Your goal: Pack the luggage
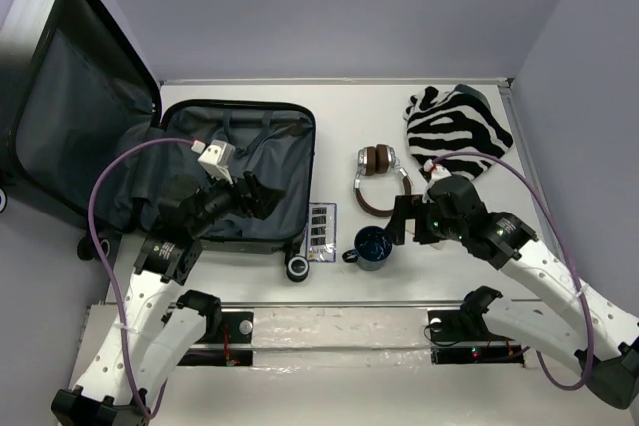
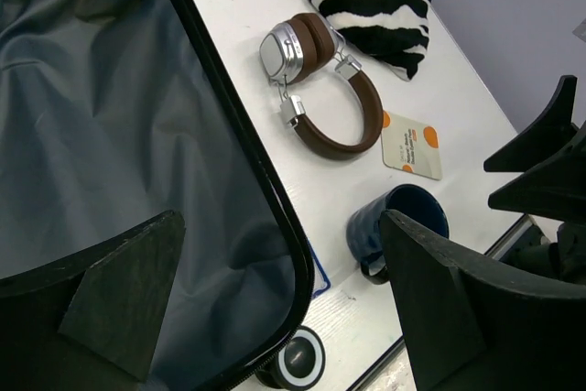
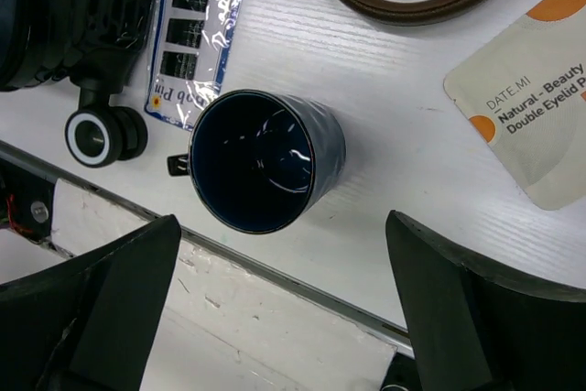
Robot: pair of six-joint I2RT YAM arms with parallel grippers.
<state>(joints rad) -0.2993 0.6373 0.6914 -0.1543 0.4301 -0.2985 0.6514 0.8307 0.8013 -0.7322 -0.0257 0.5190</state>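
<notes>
The luggage lies open at the left, its lid propped up at its left and its dark grey lining showing. My left gripper hangs open and empty over the case's right edge. My right gripper is open and empty just above and right of a dark blue mug, which stands upright between its fingers in the right wrist view. Brown headphones, a zebra-striped cloth and a pack of bobby pins lie on the table.
A black caster wheel sticks out at the case's near right corner. A small beige sachet lies right of the mug, below the headphones. A metal rail runs along the table's near edge. Purple cables loop from both arms.
</notes>
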